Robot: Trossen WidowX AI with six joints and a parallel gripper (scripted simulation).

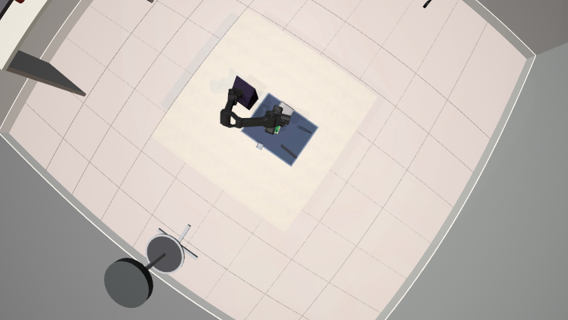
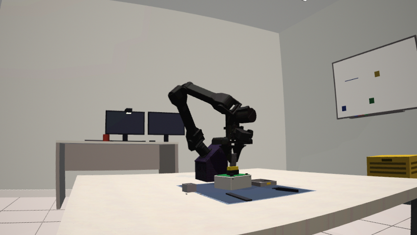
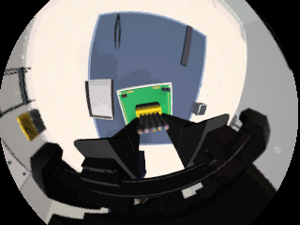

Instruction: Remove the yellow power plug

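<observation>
Table (image 1: 238, 171) (image 2: 146, 204) (image 3: 225, 61): pale, matte, faint mottling. Dark purple wedge-topped block (image 1: 244, 91) (image 2: 214, 163) at the arm's foot. Black arm (image 1: 254, 121) (image 2: 201, 91) arches over the blue mat (image 1: 294, 139) (image 2: 210, 194) (image 3: 145, 52); mat looks flat and smooth with a lighter edge. White box (image 2: 232, 182) on it, squared corners, hard plastic by the look, carrying the green circuit board (image 1: 277, 129) (image 2: 219, 175) (image 3: 136, 98). Gripper (image 1: 275, 119) (image 2: 234, 163) (image 3: 150, 118) is pinched on the yellow plug (image 2: 232, 168) (image 3: 148, 111), apparently by the row of dark wires rising from it. Exact pad contact is hard to see. Plug sits on the board, looks still seated, directly below the fingertips; top view hides it. Key relation: its long axis runs crosswise in the wrist view, same line as finger to finger. Only one arm, so no choice of hand. Shallow grey tray (image 1: 286, 107) (image 2: 258, 184) (image 3: 99, 97) is beside the box, left of the board in the wrist view. My read: grip is made, working it loose comes next. Rock gently before lifting; a straight pull likely jams or slips off the wires. Smallest bits: grey block (image 1: 259, 146) (image 2: 189, 187) (image 3: 200, 109), flat black strip (image 1: 289, 151) (image 2: 238, 196) (image 3: 187, 45), thin black tweezers (image 1: 305, 129) (image 2: 287, 189) (image 3: 117, 30).
</observation>
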